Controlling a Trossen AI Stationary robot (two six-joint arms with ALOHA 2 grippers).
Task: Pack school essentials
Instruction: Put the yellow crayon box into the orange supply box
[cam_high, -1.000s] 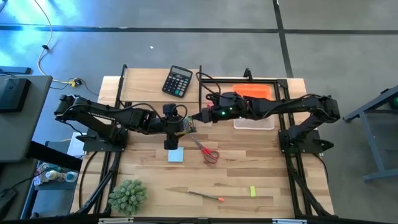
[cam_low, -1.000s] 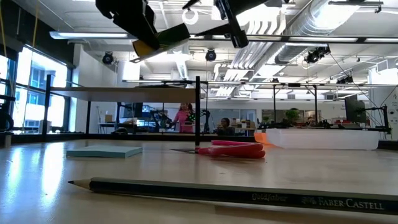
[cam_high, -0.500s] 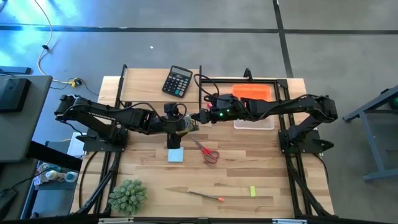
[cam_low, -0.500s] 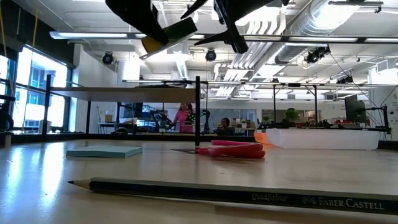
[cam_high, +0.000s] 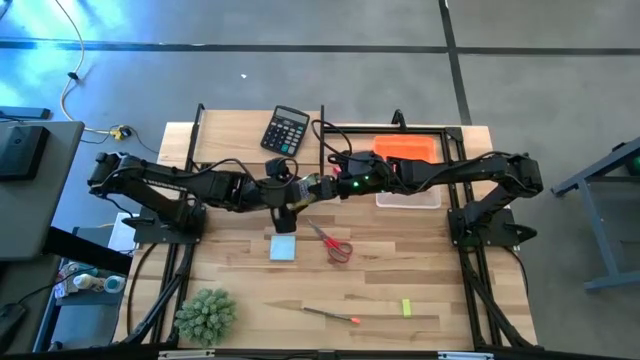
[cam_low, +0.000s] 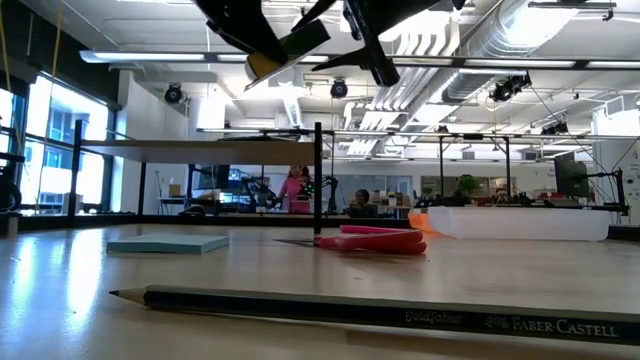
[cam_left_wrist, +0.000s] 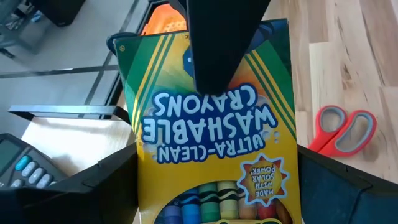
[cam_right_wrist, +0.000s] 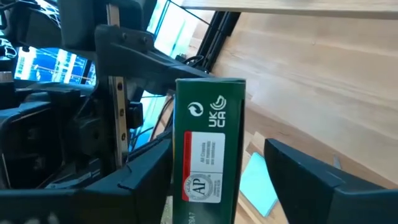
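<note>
Overhead, ducted ceiling (cam_low: 520, 40); pale wooden table (cam_low: 300, 270).

The crayon box (cam_left_wrist: 214, 130) reads "ULTRA-CLEAN WASHABLE CRAYONS" (its end (cam_right_wrist: 210, 149) shows "UKCA" and "AP"); the near pencil (cam_low: 380, 312) reads "FABER-CASTELL".

Grey concrete floor (cam_high: 300, 80); tall windows (cam_low: 40, 140), ceiling ducts (cam_low: 520, 40) and strip lights beyond the table.

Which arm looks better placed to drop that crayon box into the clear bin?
The right. Its tool brackets the crayon box that the left tool holds up, and the clear bin lies under the right arm.
</note>
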